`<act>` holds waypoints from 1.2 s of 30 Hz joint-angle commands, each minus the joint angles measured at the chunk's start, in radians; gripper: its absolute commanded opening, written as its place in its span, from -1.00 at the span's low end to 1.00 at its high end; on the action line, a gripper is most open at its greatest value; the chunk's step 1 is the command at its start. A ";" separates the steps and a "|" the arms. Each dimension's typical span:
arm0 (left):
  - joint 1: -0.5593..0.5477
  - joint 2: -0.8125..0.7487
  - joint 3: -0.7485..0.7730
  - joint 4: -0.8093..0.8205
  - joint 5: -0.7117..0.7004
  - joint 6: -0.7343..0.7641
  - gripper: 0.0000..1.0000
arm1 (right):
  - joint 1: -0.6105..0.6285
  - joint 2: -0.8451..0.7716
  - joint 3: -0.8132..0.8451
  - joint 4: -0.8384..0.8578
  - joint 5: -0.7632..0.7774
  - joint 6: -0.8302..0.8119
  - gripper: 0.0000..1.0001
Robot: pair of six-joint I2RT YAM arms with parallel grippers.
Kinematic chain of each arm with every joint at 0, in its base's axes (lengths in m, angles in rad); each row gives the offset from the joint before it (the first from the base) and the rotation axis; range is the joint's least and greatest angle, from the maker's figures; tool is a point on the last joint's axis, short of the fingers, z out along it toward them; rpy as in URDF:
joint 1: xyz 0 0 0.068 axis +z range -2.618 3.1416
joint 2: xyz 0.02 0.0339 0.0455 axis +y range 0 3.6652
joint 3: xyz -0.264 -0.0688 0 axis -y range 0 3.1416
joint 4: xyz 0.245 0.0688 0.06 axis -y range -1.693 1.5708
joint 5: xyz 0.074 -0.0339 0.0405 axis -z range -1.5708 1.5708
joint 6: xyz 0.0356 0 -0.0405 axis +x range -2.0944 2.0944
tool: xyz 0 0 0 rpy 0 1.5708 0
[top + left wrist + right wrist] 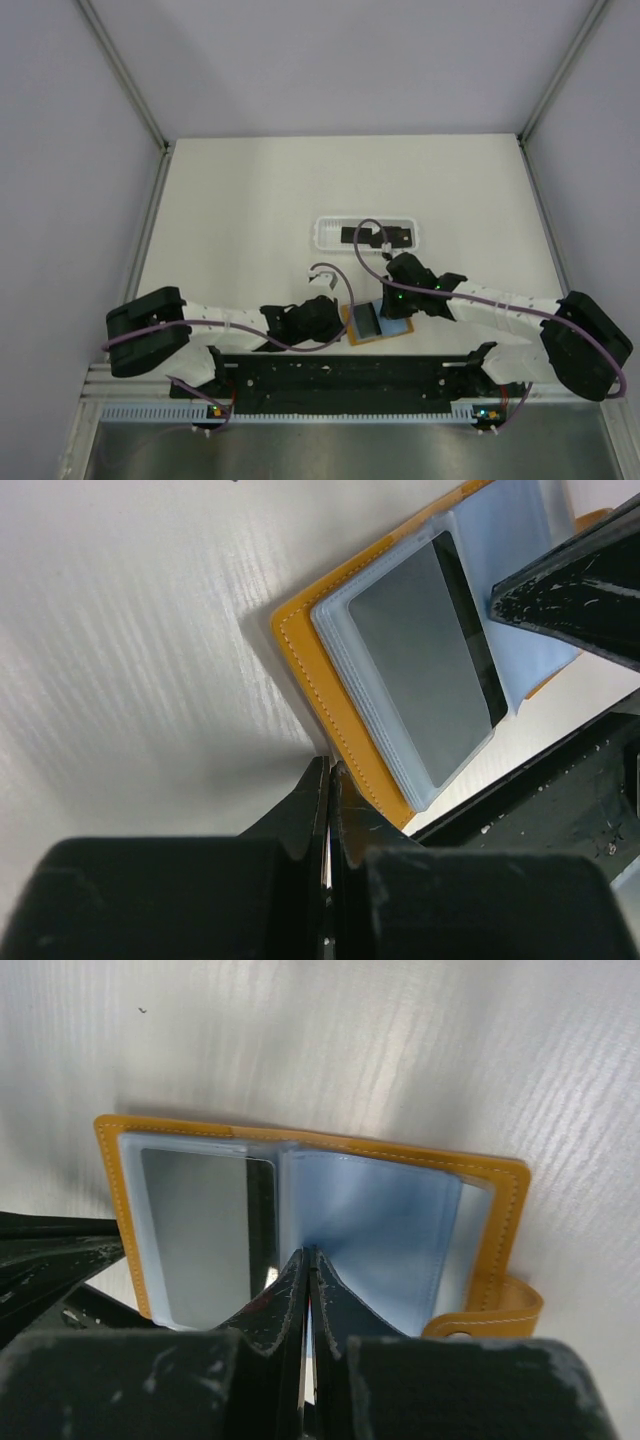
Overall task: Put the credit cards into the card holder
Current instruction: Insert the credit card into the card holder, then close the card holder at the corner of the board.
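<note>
Orange-tan card holder (325, 705): one, lying open and flat on the white table (240, 200), inside up, close to the near edge between the two grippers.
Pale blue sleeves (380, 1230): more than one clear leaf stacked inside, can't count them exactly.
Credit cards: one dark card (425, 670) sits in the sleeve on the half nearer the left arm. More dark cards (400, 238) lie in the tray, partly behind a cable, so no solid count there.
White tray (325, 233): one, farther back on the table, apart from the holder.
Grippers: two.
Which way it points: from above, the opened spread's long axis runs left to right, a bit tilted. The sleeved card's long side runs across that, along the fold.
Tab (505, 1310): one, sticking off the outer edge of the half nearer the right arm.
Left gripper (328, 775): fingers pressed together, tips right at the orange border of the card's half. Can't tell if it nips the edge or just touches it.
Right gripper (307, 1257): jaws together too, tips down at the middle fold, touching the blue sleeve. Whether a leaf is pinched, can't tell.
Edges: the holder's near side is just beside the black mounting bar (350, 375).
Open room: bare table stretches left, right, and beyond the tray up to the walls.
</note>
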 commanded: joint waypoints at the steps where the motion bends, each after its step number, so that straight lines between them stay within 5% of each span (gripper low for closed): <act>1: -0.003 0.054 0.001 -0.021 0.028 0.021 -1.00 | 0.032 0.021 0.008 0.063 -0.058 -0.008 -1.00; 13: -0.003 0.086 0.022 -0.014 0.039 0.035 -1.00 | 0.081 0.054 0.028 0.114 -0.120 0.010 -1.00; 19: -0.003 0.063 -0.007 -0.014 0.036 0.024 -1.00 | 0.084 -0.072 0.054 0.022 0.007 0.005 -1.00; 23: -0.003 0.057 -0.011 -0.018 0.034 0.024 -1.00 | 0.083 -0.175 0.083 -0.091 0.176 0.004 -0.72; 30: -0.003 0.062 -0.010 -0.013 0.033 0.026 -1.00 | 0.084 -0.209 0.131 -0.285 0.351 -0.004 0.21; 36: -0.003 0.057 -0.022 -0.010 0.030 0.020 -1.00 | 0.083 -0.112 0.166 -0.360 0.440 -0.022 0.37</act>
